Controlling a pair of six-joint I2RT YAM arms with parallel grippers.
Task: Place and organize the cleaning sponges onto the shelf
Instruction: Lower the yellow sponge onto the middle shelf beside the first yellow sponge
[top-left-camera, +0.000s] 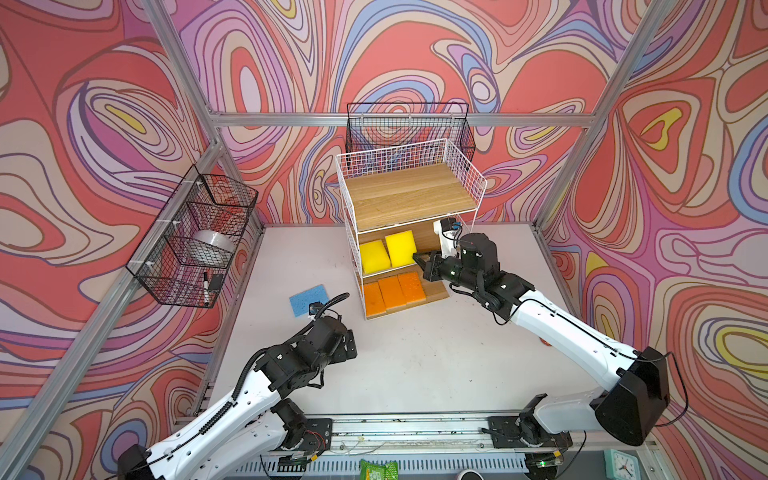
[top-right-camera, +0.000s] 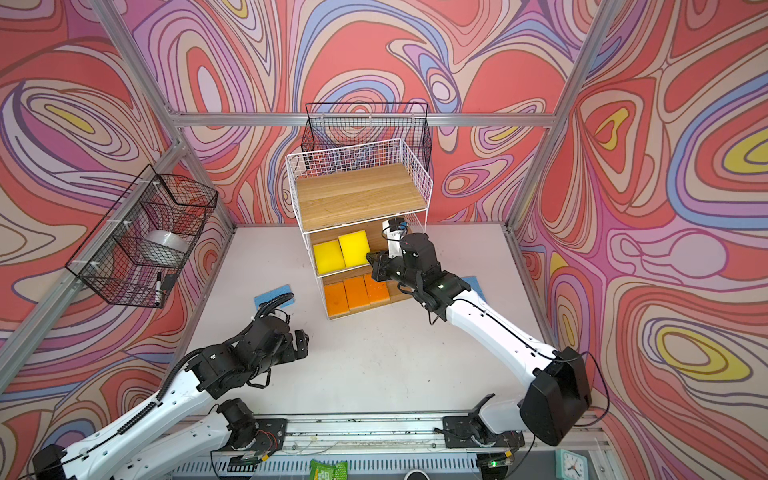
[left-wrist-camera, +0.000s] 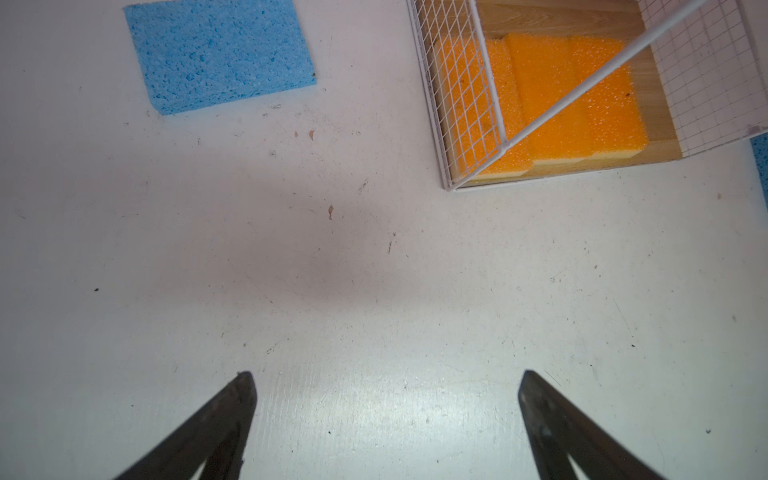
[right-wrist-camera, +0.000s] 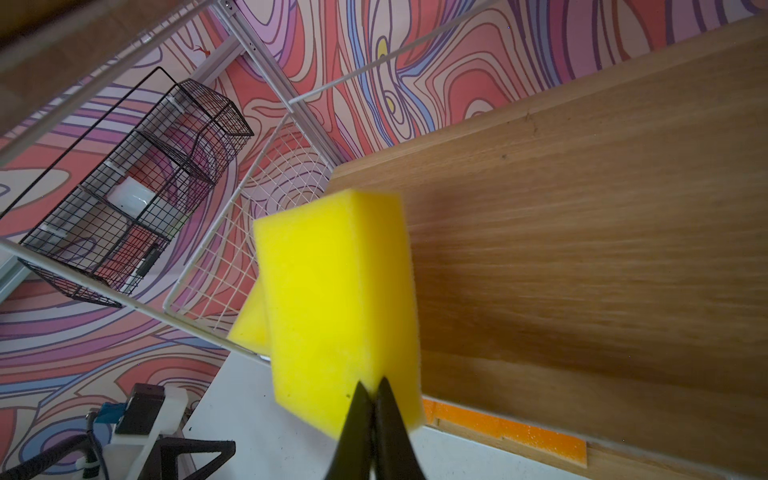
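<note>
First blue sponge (top-left-camera: 309, 300): lies flat on the table (top-left-camera: 415, 365), left of the shelf (top-left-camera: 467, 170) and apart from it; not yet shelved.
Left pincer (left-wrist-camera: 385, 374): jaws spread wide and empty, hovering over bare table near the first blue sponge; judged staged for that pick.
Top board (top-left-camera: 409, 195): bare; judged reserved for the blue pair, since each colour occupies its own tier.
Yellow sponges (top-left-camera: 374, 256): two side by side on the middle board; the right yellow sponge (right-wrist-camera: 336, 299) sits further back, not squared with its neighbour.
Orange sponges (top-left-camera: 392, 293): three in a row on the bottom board, edges touching, orange face up.
Right pincer (right-wrist-camera: 376, 384): jaws fully together, tips against the near corner of the right yellow sponge; no foam visibly gripped; judged to serve as a pusher for alignment.
Second blue sponge (top-right-camera: 473, 284): on the table right of the shelf, mostly hidden behind the right arm.
</note>
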